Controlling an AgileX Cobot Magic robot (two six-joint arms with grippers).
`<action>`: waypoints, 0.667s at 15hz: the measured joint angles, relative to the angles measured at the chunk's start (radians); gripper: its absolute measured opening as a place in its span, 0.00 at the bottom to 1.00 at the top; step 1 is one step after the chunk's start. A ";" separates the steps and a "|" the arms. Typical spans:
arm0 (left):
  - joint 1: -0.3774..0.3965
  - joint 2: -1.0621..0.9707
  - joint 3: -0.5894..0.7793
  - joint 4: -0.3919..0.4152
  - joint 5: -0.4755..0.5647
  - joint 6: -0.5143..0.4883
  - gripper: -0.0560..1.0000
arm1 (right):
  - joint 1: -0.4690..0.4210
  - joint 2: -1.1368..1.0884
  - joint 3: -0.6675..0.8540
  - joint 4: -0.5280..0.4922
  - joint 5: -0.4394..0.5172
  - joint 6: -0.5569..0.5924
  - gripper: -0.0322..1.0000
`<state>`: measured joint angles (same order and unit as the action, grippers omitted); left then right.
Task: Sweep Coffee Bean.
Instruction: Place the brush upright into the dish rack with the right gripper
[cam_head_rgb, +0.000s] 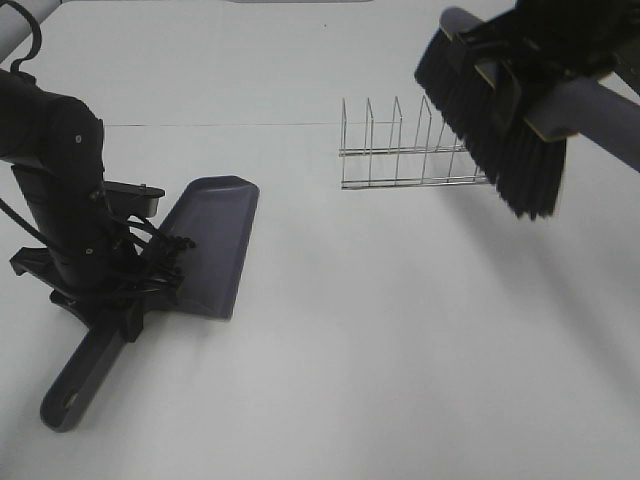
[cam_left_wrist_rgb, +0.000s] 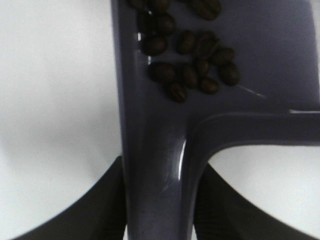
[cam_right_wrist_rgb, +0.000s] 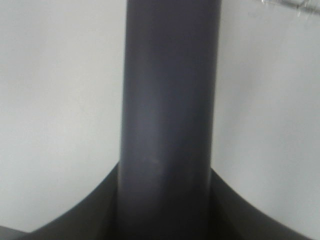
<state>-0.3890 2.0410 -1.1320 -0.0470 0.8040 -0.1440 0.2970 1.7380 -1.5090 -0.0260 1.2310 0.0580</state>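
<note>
The coffee bean (cam_left_wrist_rgb: 190, 55) lies clustered in the dustpan (cam_head_rgb: 215, 240), whose handle the left gripper (cam_left_wrist_rgb: 159, 210) clamps; the right gripper (cam_right_wrist_rgb: 167, 205) clasps the brush (cam_head_rgb: 495, 130) aloft. Light, hard and prone to roll, the beans likely travel best by the pan's handle, kept level

Surface: a plain white matte tabletop (cam_head_rgb: 400, 340) fills the view, with a thin dark seam line (cam_head_rgb: 220, 124) running across its far part.
Left side: a dark grey-purple plastic dustpan (cam_head_rgb: 215, 240) lies on the tabletop, its long handle, pierced by a hole at the end, angled toward the near edge.
Far side, right of middle: a thin silver wire rack (cam_head_rgb: 405, 150) with upright dividers stands well apart from the dustpan.
</note>
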 joint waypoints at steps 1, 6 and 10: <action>0.000 0.000 0.000 -0.001 -0.004 -0.022 0.37 | -0.003 -0.024 0.074 -0.003 0.000 0.014 0.29; 0.000 0.000 0.000 -0.017 -0.017 -0.059 0.37 | -0.005 -0.041 0.301 -0.008 -0.106 0.121 0.29; 0.000 -0.027 0.000 -0.029 -0.018 -0.059 0.37 | -0.005 -0.041 0.339 -0.013 -0.173 0.147 0.29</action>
<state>-0.3890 2.0140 -1.1320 -0.0760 0.7860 -0.2030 0.2920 1.6970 -1.1700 -0.0390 1.0580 0.2050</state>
